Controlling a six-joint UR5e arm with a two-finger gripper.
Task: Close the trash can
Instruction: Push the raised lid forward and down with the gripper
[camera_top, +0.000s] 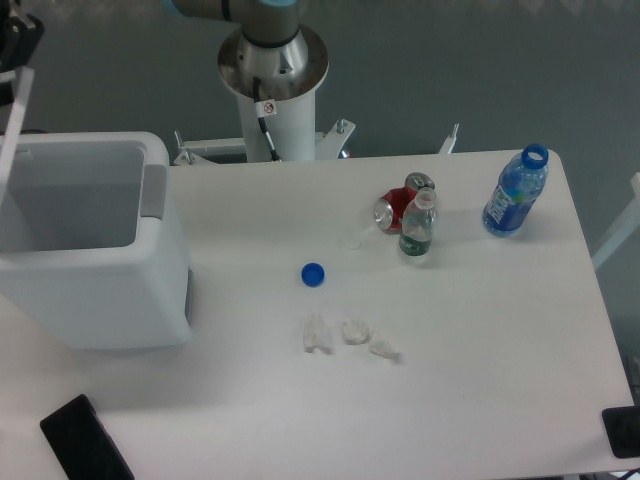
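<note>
Gripper: a dark piece is glimpsed at the top left corner, just by the raised lid; whether the jaws are spread or pressed together cannot be told.
Lid: seen edge-on as a thin white strip, held up almost upright at the far left.
Trash can: set at the left edge of the counter, standing open, its pale interior exposed.
Black object: a flat dark slab is cut off by the lower left edge.
Arm base: a white column is mounted behind the counter's far edge.
Blue cap: found lying loose near the middle.
Clear scraps: three crumpled bits are lined up just below the cap.
Red can: tipped on its side, touching the small bottle.
Small clear bottle: stood upright, capped.
Blue bottle: stood upright with its neck capped, apart to the right.
</note>
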